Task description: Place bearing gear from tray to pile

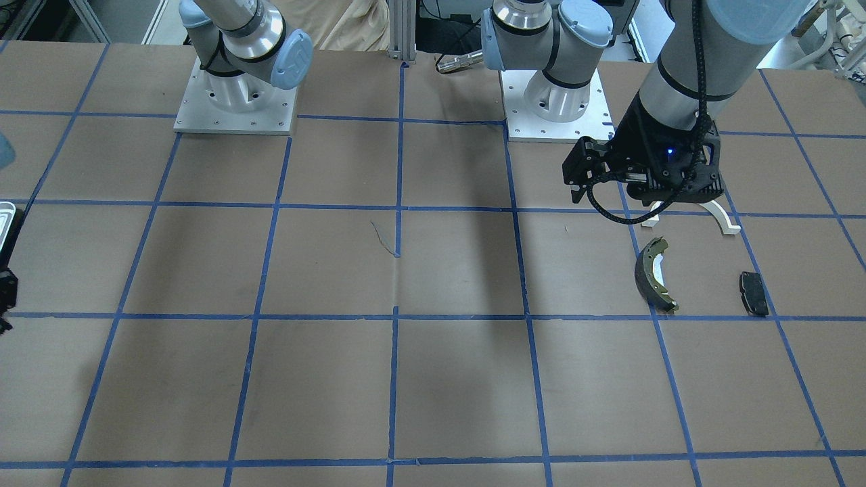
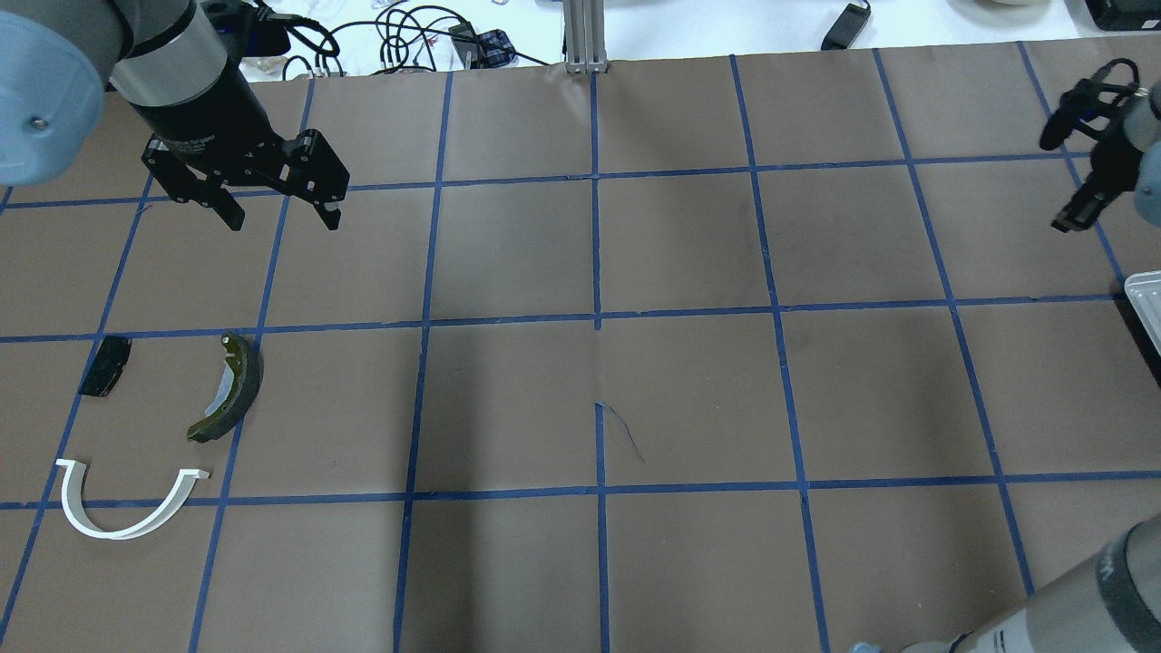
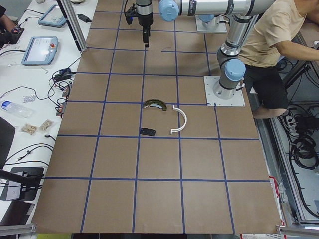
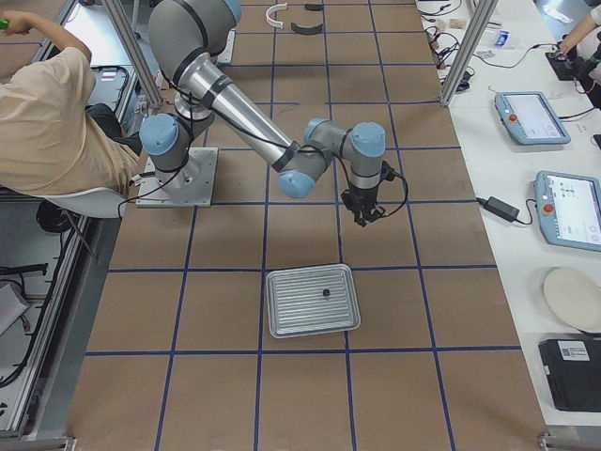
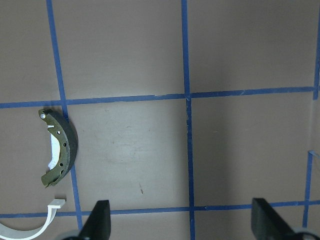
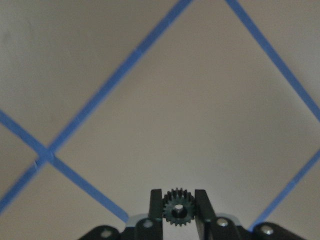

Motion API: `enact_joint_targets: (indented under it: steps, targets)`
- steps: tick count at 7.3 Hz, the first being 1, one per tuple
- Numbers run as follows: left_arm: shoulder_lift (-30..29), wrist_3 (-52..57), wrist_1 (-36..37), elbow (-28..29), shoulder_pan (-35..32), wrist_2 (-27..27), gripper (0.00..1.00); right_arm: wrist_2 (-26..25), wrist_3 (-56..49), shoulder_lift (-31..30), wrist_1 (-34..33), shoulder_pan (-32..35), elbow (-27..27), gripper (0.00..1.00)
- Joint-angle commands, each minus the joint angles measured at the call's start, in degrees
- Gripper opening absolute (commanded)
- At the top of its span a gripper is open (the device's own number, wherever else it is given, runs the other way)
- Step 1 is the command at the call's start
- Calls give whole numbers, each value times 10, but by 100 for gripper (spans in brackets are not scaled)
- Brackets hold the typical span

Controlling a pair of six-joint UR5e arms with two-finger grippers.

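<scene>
Though ridged, tray point(image 4: 291, 318) (dark part point(image 4: 326, 293) inside)

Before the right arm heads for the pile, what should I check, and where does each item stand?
1. Grip on gear: ok, pinched between the right gripper fingers.
2. Right gripper clear of tray: ok, off to one side.
3. Left gripper empty: ok, open.
4. Left gripper out of the way: cannot tell, it hangs near the brake shoe.
5. Drop room: ok, open space around white arch and black pad.
</scene>
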Motion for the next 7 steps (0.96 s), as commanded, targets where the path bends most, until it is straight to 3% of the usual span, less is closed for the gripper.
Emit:
enact_joint_targets:
  steps: [1,3,4,6,7]
  targets:
    - [3,-2,3,3,-3,-8,100,1,245,0,5,141,-3,0]
    - [8,-2,-1,1,-3,-5,100,9,536,6,15,279,-17,0]
    - [8,-2,-2,-1,-3,-4,100,46,651,19,20,322,-31,0]
    - [6,-2,-2,-2,-3,-2,100,48,834,49,12,421,-34,0]
    - [-3,-2,-2,1,-2,-1,100,52,861,62,11,460,-38,0]
